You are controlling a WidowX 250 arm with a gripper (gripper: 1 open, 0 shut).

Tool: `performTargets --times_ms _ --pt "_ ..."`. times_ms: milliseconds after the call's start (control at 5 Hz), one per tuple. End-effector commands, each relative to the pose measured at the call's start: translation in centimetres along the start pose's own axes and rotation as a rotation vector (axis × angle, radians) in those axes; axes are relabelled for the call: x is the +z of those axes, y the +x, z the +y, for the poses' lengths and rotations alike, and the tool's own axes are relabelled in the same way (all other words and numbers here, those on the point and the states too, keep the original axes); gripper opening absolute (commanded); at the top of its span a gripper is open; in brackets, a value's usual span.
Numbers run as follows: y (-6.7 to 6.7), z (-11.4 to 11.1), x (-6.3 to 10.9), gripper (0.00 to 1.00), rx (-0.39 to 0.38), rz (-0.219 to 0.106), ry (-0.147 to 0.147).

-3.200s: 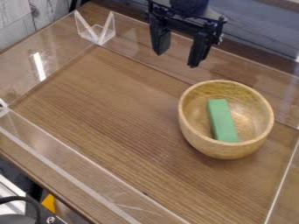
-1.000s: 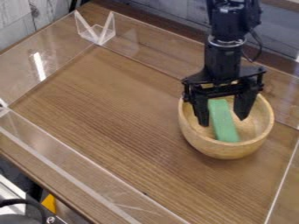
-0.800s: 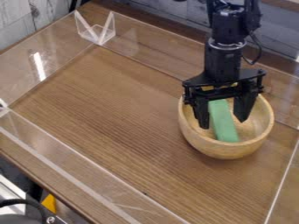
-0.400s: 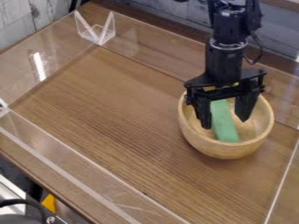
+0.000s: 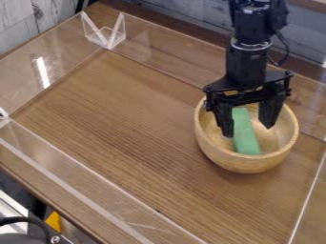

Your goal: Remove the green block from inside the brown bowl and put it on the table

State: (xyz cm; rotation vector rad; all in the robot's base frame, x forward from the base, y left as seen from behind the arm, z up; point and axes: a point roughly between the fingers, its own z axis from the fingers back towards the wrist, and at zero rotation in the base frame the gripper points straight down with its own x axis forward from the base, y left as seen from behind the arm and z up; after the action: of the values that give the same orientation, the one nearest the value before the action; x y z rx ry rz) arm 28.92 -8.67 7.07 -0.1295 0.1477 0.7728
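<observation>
**Open fingers straddle the green block in the bowl**

Nearest the camera runs the front edge of the table [image 5: 114,143], where a clear acrylic wall [image 5: 76,195] crosses from the left edge toward the bottom of the view. The wood-grain top behind it lies bare across the middle and left.

Toward the right edge of the table sits the brown bowl [image 5: 208,143], round, light tan and thick-rimmed. The green block [image 5: 245,138] lies inside it, leaning on the inner slope with its long side running from the near wall up toward the far rim.

The gripper [image 5: 246,111] hangs over the bowl, pointing almost straight down. Its two dark fingers [image 5: 219,116] are spread wide, one on either side of the block's upper end, tips reaching down past the rim into the bowl. Gaps show between each finger and the block, so nothing is clamped. Whether the tips touch the bowl's inner surface cannot be told.

Farther back, near the far left corner, a small clear acrylic stand [image 5: 103,30] sits by the far wall.
</observation>
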Motion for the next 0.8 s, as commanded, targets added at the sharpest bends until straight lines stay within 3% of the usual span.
performTargets --times_ms 0,600 --pt "0.09 -0.92 1.11 1.0 -0.013 -0.026 -0.042" --pt "0.22 -0.75 0.82 1.0 -0.008 -0.02 -0.044"
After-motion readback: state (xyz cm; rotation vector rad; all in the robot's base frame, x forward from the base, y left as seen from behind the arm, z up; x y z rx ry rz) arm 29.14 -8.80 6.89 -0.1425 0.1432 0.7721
